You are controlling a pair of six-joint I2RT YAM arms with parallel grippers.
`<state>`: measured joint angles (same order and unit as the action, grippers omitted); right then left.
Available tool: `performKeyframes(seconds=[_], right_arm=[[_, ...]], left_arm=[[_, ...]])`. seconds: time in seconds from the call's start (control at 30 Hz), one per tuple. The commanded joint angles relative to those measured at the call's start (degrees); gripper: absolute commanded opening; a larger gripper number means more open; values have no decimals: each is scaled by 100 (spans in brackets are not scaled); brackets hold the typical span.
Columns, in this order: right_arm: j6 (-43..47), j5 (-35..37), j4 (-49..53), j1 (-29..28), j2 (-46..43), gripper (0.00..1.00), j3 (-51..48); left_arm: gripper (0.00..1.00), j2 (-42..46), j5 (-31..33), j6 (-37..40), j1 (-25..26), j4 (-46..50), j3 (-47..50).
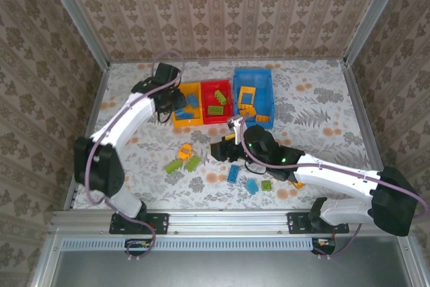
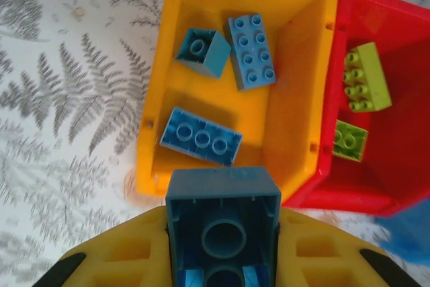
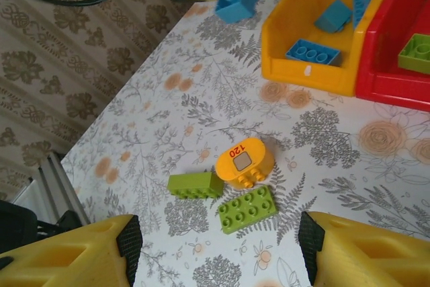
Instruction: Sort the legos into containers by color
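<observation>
Gripping a blue brick [image 2: 223,223], hollow underside toward the wrist cam, the left claw [image 1: 173,99] hangs at the left rim of the yellow bin [image 2: 295,65], on the far-left part of the table [image 1: 316,99]. That bin holds 3 more blue bricks [image 2: 201,136], one of them tipped on an edge. The red bin [image 2: 396,31] touches the yellow bin's right side and holds 2 green bricks [image 2: 366,75]. The blue bin [image 1: 271,99] sits just right of the red one, w/ an orange frame [image 1: 245,95] and other orange pieces inside.

The right claw [image 3: 219,245] is spread wide w/ nothing btwn its fingers [image 3: 130,250]. It hovers over the table nearer than the bins, about mid-table. To its left lie 3 loose pieces: an orange round piece [image 3: 245,161] marked 120, a long green brick [image 3: 195,184] just beside it on one side, and a flat green brick [image 3: 247,208] just beside it on another.

More loose pieces lie near-right of those, by the right arm: 2 loose blue bricks [image 1: 233,173], a small green one [image 1: 267,185] and an orange one [image 1: 297,183] at the arm's edge.
</observation>
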<state>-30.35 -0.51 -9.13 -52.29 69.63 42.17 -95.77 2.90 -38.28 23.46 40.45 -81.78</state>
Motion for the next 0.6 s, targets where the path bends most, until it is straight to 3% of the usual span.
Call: performKeyframes(seconds=[0.0,0.27,0.57], right_arm=[[-135,141,-116,83,29,66,86],[-232,194,37,162,15,67,-11],[-369,622,661,200,147,68,140]], left_arm=[[11,-731,-193,530,-85,151,-597],[15,-2173,-224,707,-128,361,-1719],[41,-2151,-203,708,-119,393,-1620]])
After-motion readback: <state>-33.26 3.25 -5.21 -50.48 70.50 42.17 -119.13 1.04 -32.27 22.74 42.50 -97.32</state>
